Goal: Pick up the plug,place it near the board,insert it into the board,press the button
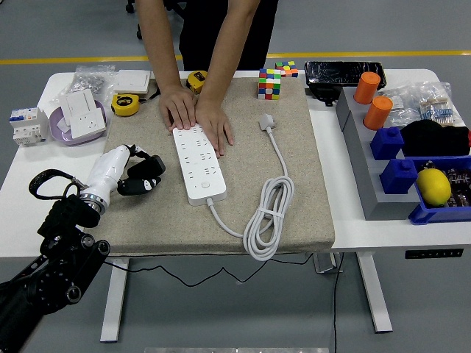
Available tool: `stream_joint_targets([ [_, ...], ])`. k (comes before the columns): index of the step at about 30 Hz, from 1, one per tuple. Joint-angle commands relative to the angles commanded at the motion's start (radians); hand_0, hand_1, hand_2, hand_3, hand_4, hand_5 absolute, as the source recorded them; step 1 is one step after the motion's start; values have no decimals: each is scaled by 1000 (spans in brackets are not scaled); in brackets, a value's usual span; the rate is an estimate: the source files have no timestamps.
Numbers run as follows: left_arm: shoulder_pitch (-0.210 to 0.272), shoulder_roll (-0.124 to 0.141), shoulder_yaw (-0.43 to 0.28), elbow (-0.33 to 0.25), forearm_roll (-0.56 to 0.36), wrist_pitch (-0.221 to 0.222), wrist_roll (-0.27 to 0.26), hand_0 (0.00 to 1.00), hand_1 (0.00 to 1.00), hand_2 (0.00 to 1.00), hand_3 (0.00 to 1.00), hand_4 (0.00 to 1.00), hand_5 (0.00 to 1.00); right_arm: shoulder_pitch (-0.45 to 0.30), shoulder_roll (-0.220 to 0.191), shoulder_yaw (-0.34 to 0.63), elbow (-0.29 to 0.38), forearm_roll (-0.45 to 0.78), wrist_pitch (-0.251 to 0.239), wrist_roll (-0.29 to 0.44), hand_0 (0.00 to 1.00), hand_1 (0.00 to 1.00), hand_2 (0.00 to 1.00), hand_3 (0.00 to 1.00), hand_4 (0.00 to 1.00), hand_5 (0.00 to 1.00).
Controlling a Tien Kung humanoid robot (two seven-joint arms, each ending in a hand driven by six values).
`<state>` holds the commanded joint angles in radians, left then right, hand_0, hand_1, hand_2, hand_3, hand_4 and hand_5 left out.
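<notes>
The robot's left arm enters from the near left corner, forearm angled up and to the right over the white worktop [22, 191]. Its left hand [125, 175], white-shelled with black fingers [146, 170], sits at the left edge of the beige fabric mat [294, 176]. The fingers point right and lie loosely apart, holding nothing; how each one bends is hard to make out. The right arm is out of view.

The grey plug [266, 122] lies far to the right of those fingers, on the mat's far right part, its white cable [266, 213] looping nearer and running to the white power strip board [198, 164]. The board lies between hand and plug. At its far end a person's two hands [195, 114] press flat on it, hiding that end.
</notes>
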<state>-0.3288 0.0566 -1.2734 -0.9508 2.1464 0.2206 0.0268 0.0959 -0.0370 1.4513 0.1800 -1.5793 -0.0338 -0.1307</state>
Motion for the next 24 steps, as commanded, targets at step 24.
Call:
stream_joint_targets([
  [24, 1, -1, -5, 10, 87, 62, 17, 855, 741, 640, 709, 923, 262, -2, -2, 1, 0, -2, 1, 0, 624, 584, 617, 539, 879, 608],
])
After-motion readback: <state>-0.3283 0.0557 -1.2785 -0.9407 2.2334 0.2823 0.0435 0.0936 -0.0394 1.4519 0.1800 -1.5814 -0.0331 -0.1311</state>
